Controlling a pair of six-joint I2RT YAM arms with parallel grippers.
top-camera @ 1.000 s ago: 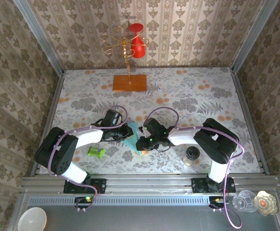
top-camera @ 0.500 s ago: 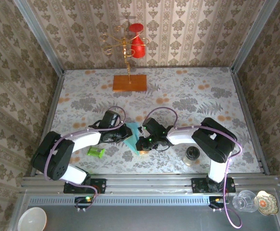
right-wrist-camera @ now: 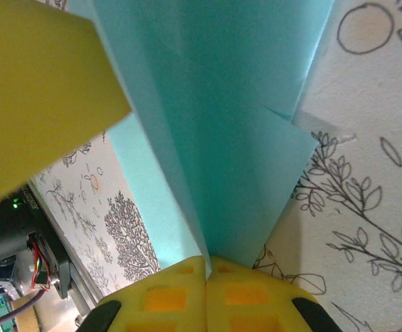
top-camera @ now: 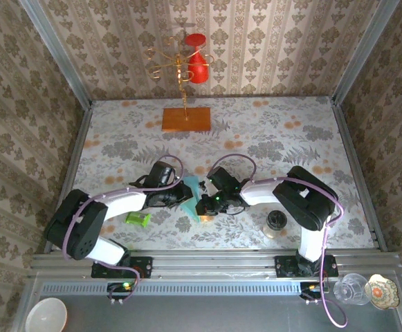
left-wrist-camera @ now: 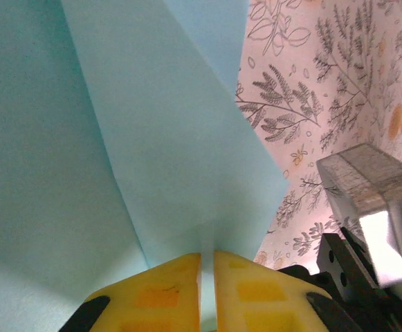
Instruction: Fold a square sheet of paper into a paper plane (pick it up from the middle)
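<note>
Thin light-blue square sheet of paper [top-camera: 191, 197], creased, stood toward 6 o'clock on the floral table [top-camera: 290, 152], left gripper [left-wrist-camera: 207, 259] slightly open at its 9 o'clock edge, right gripper [right-wrist-camera: 206, 266] pinched tight on its 3 o'clock edge.

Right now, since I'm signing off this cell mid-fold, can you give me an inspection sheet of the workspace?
Surface: table with a floral cover, lying flat.
Job's things: light-blue sheet of paper, creased and partly folded, between the two arms.
Clutter: orange board at the far side; green cylinder by the left arm; dark-topped jar by the right arm.
Grippers: left pincer slightly open at the paper; right pincer shut on the paper.
Cables: purple cable looped along each arm.
Surroundings: patterned walls; gold stand with red pieces at the back; bowl, glass and dish on the front ledge.
</note>
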